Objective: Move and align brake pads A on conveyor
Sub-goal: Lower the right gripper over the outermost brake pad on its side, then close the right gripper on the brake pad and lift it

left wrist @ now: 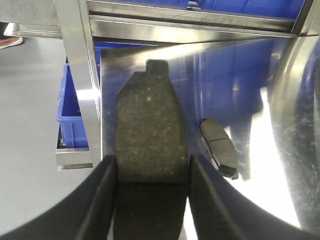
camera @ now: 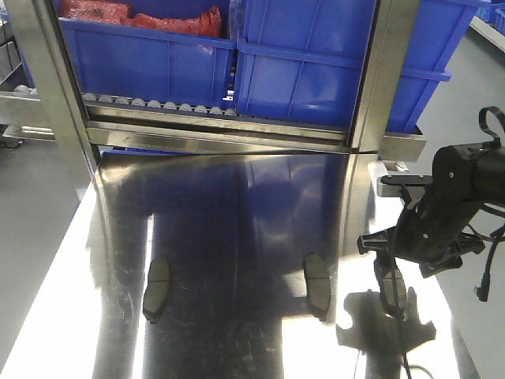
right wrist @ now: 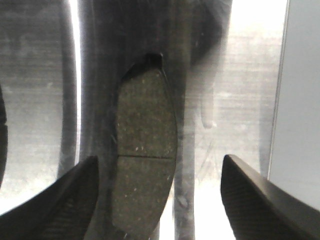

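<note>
Where sight is falling short: the left gripper is showing only in its own wrist view, as two dark fingers cut off at 6 o'clock; the right arm is running out of the front view at 3 o'clock.
Left gripper: it is clamping the held pad by its long edges, tab pointing to 12 o'clock; the pad's lower end is sinking into shadow, but the pad is well clear of the surface.
Neighbouring pad: it is lying flat at 4 o'clock of the held one.
Right gripper: it is standing wide and gripping nothing, with the grooved pad lying flat between the fingers, nearer the 7 o'clock one; in the front view the gripper is covering part of this pad.
Other pads: the left pad at 7 o'clock and the middle pad at 5 o'clock are lying well apart on the steel table top.
Glare: bright patches are washing out the table's near corners.
Left edge of the right wrist view: a dark curved shape is being cut off, too little to name.
Surroundings: blue bins are sitting at 12 o'clock above rollers, one holding red material.
</note>
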`<state>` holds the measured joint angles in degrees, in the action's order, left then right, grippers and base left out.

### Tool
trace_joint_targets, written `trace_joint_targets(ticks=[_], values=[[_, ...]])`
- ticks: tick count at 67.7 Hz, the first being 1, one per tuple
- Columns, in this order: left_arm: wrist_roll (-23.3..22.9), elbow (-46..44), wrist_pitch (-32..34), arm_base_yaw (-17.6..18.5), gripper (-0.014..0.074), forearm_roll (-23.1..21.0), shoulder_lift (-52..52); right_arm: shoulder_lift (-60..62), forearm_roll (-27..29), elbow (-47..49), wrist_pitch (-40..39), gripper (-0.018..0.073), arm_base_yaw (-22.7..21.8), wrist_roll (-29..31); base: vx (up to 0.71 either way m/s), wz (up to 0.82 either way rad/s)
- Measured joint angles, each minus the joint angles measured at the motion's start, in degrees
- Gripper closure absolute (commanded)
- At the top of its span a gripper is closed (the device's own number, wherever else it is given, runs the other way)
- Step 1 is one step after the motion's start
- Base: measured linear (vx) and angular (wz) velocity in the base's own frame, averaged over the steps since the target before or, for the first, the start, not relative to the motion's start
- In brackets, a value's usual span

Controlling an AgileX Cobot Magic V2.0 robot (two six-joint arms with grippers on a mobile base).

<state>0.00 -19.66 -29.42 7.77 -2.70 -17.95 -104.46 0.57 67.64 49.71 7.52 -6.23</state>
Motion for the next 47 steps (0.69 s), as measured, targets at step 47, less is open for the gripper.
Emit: trace_joint_targets(ticks=[47], values=[[0.0, 0.0, 0.0, 0.0, 0.0603, 0.0, 0.0, -4.3, 0.8, 1.4, 0.2, 0.0088, 0.0, 0.3, 0.00, 0.00]])
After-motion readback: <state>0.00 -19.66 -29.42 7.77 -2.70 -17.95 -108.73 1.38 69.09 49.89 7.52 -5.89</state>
